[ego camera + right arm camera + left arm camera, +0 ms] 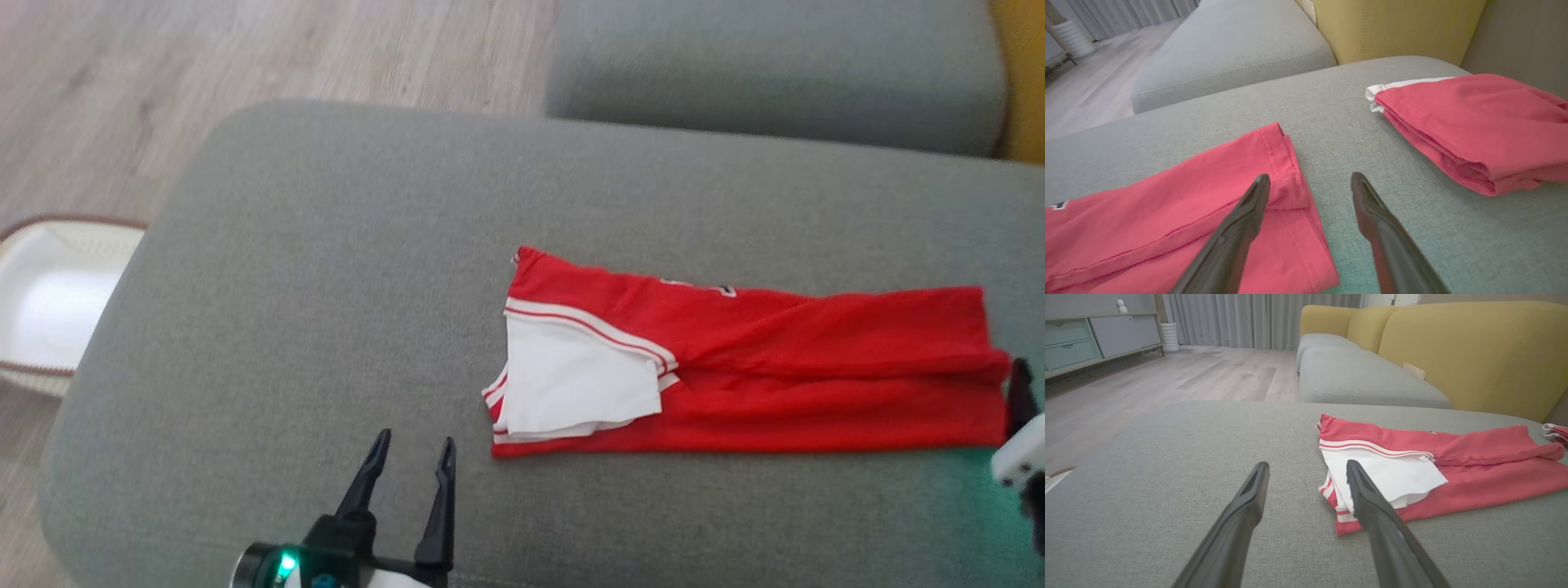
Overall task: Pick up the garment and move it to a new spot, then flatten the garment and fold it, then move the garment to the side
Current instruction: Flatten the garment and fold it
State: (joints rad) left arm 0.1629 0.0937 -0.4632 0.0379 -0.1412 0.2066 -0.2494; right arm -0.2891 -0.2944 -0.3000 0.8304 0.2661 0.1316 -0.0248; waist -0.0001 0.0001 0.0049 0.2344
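A red garment (pixel 816 367) with white trim and a white inner panel (pixel 571 380) lies folded into a long strip on the grey sofa cushion (pixel 326 286). My left gripper (pixel 412 453) stands open just short of its white left end, nothing between the fingers; in the left wrist view the garment (pixel 1453 465) lies ahead and right of the gripper (pixel 1306 473). My right gripper (pixel 1020 384) is at the strip's right end, at the frame edge. In the right wrist view the gripper (pixel 1310 183) is open over the garment's hem (pixel 1286 163), empty.
A second folded red garment (pixel 1474 126) lies further right on the cushion. A white basket (pixel 49 302) sits on the wooden floor at the left. Another grey seat (pixel 775 65) and yellow backrest (pixel 1474 347) lie beyond.
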